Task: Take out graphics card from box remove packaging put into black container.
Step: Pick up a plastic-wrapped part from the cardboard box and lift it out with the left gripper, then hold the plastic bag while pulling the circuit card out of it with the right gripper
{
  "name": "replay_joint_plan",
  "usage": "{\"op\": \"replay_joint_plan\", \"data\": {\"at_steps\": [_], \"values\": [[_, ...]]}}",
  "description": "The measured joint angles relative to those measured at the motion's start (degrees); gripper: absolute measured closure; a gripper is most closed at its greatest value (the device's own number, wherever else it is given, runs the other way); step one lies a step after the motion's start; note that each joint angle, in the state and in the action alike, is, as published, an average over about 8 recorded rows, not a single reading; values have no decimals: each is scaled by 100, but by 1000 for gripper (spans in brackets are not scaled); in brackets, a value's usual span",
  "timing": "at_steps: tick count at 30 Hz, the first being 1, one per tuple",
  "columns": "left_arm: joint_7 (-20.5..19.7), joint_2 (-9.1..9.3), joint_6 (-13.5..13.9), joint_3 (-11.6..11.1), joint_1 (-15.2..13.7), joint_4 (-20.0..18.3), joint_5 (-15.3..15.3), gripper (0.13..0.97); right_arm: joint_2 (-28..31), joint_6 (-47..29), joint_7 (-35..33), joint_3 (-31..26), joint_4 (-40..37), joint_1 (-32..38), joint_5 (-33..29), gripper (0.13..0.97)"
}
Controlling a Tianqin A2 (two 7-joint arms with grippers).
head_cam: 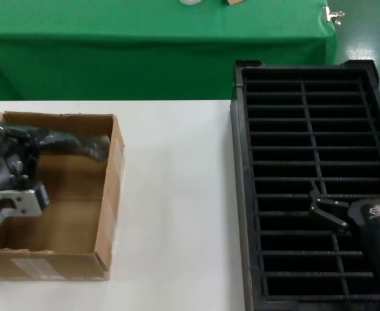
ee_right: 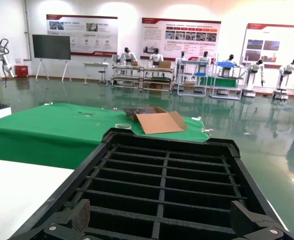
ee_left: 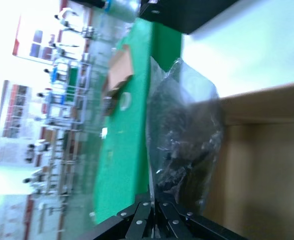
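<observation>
Currently the left gripper (ee_left: 154, 212) is clamped on one end of the crinkly translucent grey-blue plastic bag (ee_left: 187, 145), holding it over the back of the brown corrugated cardboard box (head_cam: 105, 194) on the white table (head_cam: 177, 194). Dark mass inside the bag is presumably the graphics card; board and bracket can't be made out. Right gripper (head_cam: 329, 210) hangs with fingers spread, empty, above the large black ribbed plastic crate (ee_right: 162, 175). Risks, as judged: pinch seems to be on film only, so the card's weight could slide the bag out of the fingers; the sagging free end could snag the box wall and drag the box; a tilt toward the bag's mouth could spill the card.
</observation>
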Motion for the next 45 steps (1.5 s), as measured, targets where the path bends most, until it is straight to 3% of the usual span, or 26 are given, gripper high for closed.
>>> {"op": "replay_joint_plan", "data": {"at_steps": [3, 6, 10, 13, 17, 23, 30, 45], "values": [[-342, 11, 201, -377, 267, -613, 279, 958, 0, 0, 0, 0, 0, 0, 0, 129], [-656, -16, 370, -680, 484, -1165, 365, 958, 0, 0, 0, 0, 0, 0, 0, 129], [-1051, -96, 559, -922, 698, -1784, 188, 958, 0, 0, 0, 0, 0, 0, 0, 129], [-1317, -169, 691, -978, 824, -2141, -46, 958, 0, 0, 0, 0, 0, 0, 0, 129], [-1549, -260, 835, -869, 986, -2443, -361, 958, 0, 0, 0, 0, 0, 0, 0, 129], [-1642, -361, 984, -426, 1235, -2638, -764, 958, 0, 0, 0, 0, 0, 0, 0, 129], [-1660, -379, 1046, -15, 1366, -2759, -906, 958, 0, 0, 0, 0, 0, 0, 0, 129], [-1691, -375, 1066, 74, 1385, -2804, -903, 958, 10, -7, 9, -17, 9, 4, 4, 129]]}}
